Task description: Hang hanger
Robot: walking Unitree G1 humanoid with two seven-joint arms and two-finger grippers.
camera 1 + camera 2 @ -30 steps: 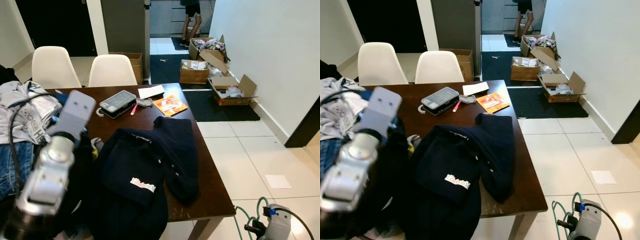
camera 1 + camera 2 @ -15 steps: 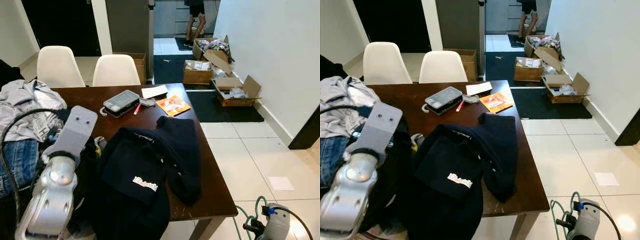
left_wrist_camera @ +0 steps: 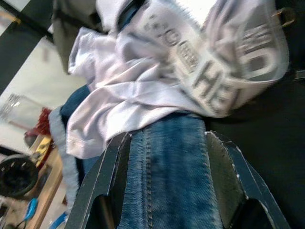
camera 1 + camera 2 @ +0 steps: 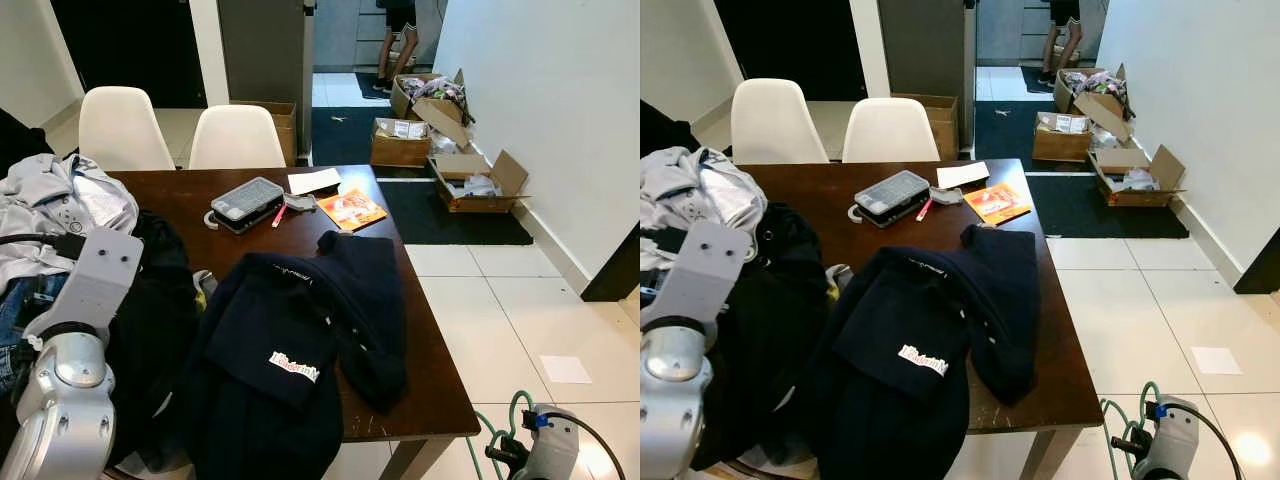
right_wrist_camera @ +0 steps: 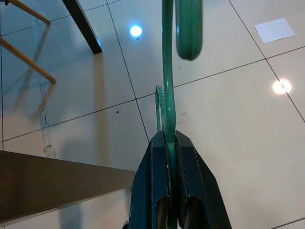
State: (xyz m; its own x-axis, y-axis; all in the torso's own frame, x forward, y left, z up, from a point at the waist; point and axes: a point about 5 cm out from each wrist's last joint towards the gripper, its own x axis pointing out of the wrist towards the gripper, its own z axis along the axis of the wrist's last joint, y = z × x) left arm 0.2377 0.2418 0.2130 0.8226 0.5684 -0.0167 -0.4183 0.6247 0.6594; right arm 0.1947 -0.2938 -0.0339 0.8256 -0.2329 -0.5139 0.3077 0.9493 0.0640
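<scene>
Green hanger pinched in right gripper (low, over tiles); left gripper spread above jeans.

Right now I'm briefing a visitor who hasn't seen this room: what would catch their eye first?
A dark navy hooded sweatshirt sprawls over the near end of the dark wooden table, beside a heap of grey and denim clothes under the left gripper. Low on the right, the right gripper has its jaws shut on a green wire hanger above the pale tiled floor.
</scene>
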